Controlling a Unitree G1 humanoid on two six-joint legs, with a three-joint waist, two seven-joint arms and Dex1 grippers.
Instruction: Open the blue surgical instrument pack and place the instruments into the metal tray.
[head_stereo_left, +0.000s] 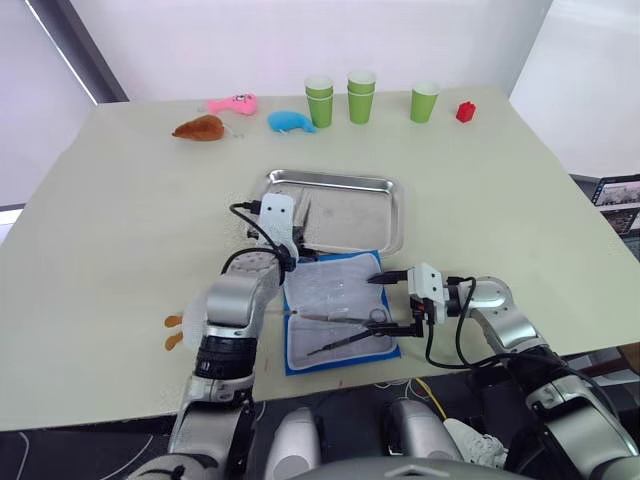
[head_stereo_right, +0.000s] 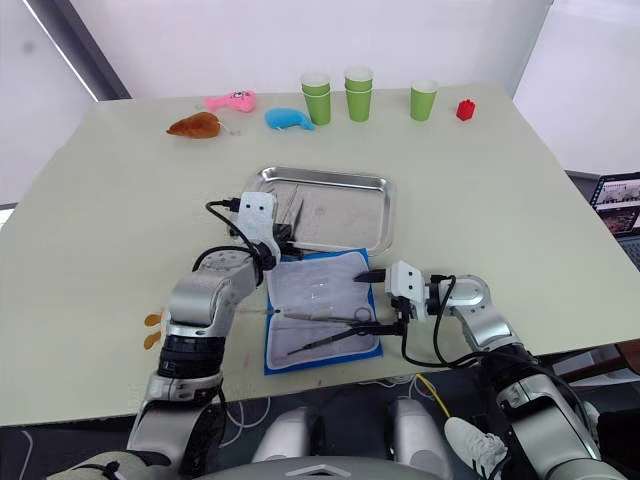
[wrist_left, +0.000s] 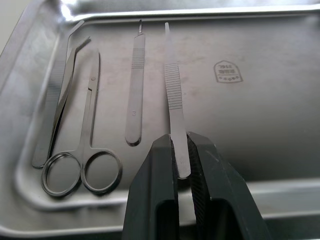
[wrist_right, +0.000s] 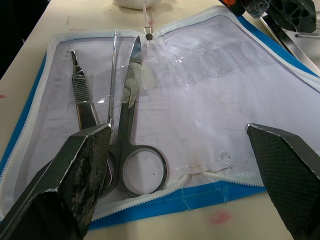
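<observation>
Tweezers (wrist_left: 174, 95) pinched in left gripper (wrist_left: 181, 150), held over the metal tray (head_stereo_left: 385, 236), near its pack-side rim. Already lying in the tray: bent forceps (wrist_left: 57, 95), small scissors (wrist_left: 85, 150), scalpel handle (wrist_left: 135, 95). Blue surgical instrument pack (head_stereo_left: 372, 262) lies open just beside the tray, scissors (wrist_right: 131, 115), scalpel handle and thin probe left inside. Right gripper (wrist_right: 180, 165) spread wide over those. Step: placing. Next, probably: release the tweezers flat beside the scalpel handle, then grab the pack scissors.

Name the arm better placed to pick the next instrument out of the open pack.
Right. The right pincer is open over the blue pack, right by the scissors lying on its lining. The left pincer is shut on forceps over the metal tray.
</observation>
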